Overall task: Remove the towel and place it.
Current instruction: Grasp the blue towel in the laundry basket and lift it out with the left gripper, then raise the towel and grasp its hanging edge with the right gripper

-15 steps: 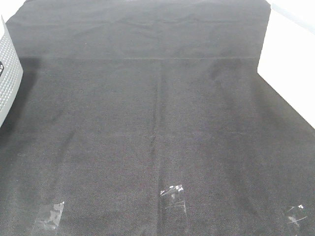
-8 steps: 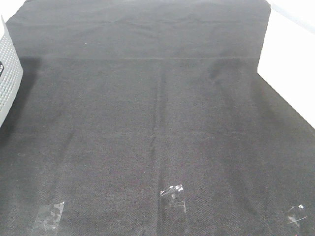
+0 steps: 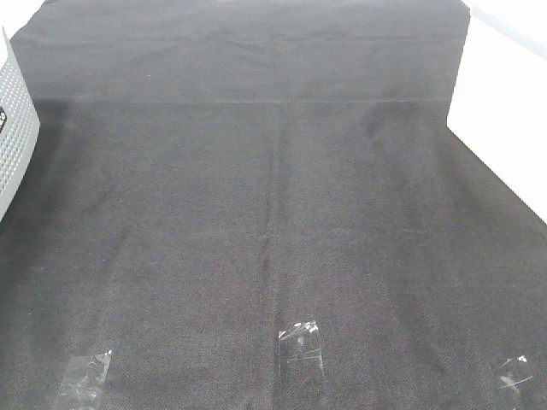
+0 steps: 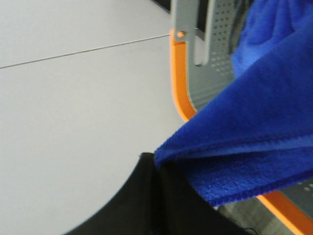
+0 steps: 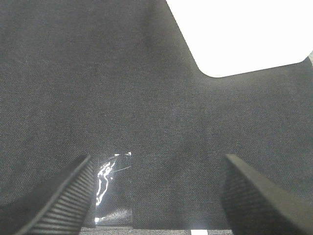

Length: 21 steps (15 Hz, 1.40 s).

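The bright blue towel (image 4: 254,127) shows only in the left wrist view, folded and draped over a grey perforated basket (image 4: 210,73) with an orange rim (image 4: 178,88). My left gripper (image 4: 166,183) is a dark shape right at the towel's stitched edge and appears shut on it. My right gripper (image 5: 156,193) is open and empty, its ridged fingers (image 5: 58,200) spread well above the black table cloth (image 5: 146,88). Neither gripper nor the towel shows in the exterior high view.
The black table cloth (image 3: 273,213) covers most of the table. The grey perforated basket (image 3: 13,137) stands at the left edge. A white box-like object stands at the right. Clear tape patches (image 3: 299,337) mark the cloth's near part.
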Each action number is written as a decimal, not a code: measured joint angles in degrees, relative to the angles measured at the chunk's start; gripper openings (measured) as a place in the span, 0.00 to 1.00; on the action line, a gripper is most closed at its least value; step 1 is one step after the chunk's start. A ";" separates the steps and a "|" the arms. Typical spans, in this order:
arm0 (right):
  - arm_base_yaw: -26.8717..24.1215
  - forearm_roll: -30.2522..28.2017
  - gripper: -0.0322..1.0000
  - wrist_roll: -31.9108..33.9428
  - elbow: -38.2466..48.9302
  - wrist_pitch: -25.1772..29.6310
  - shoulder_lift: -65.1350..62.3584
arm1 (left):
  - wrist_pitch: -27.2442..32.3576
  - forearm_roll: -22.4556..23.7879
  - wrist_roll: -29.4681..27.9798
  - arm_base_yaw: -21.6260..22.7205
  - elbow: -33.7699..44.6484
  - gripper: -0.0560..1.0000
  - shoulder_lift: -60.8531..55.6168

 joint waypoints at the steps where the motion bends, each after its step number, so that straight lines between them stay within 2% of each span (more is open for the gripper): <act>1: 0.00 0.00 0.70 0.00 0.00 0.00 0.00 | -2.41 0.00 0.00 0.00 0.00 0.05 -1.72; 5: 0.00 0.00 0.70 0.00 0.00 0.00 0.00 | -11.00 -1.72 -0.23 -0.34 0.00 0.05 -7.91; 7: 0.00 0.00 0.70 0.00 0.00 0.00 0.00 | -13.12 -2.46 -0.23 -2.64 0.00 0.05 -10.37; 11: 0.00 0.23 0.70 0.00 0.00 0.00 0.00 | -15.76 -2.52 -0.29 -13.01 0.00 0.05 -13.41; 12: 0.00 0.46 0.70 0.00 0.00 0.00 0.00 | -15.47 -2.52 -0.29 -17.99 0.00 0.05 -14.09; 16: 0.00 1.60 0.70 -0.11 -0.17 -0.74 0.17 | -12.09 -2.46 -0.17 -30.02 0.00 0.05 -14.50; 17: 0.00 4.01 0.70 -1.32 -0.69 -2.06 1.38 | -10.20 -2.12 0.46 -33.06 0.00 0.05 -14.50; 18: 0.00 9.11 0.70 -4.58 -0.97 -5.16 3.15 | -8.37 -0.97 1.72 -35.75 0.00 0.05 -14.50; 19: 0.00 15.99 0.70 -9.22 -1.15 -9.74 5.44 | -7.45 0.23 3.09 -38.50 0.00 0.05 -14.50; 21: 0.00 32.77 0.70 -22.92 -1.20 -16.33 12.15 | -6.88 2.46 4.07 -44.52 0.00 0.05 -14.50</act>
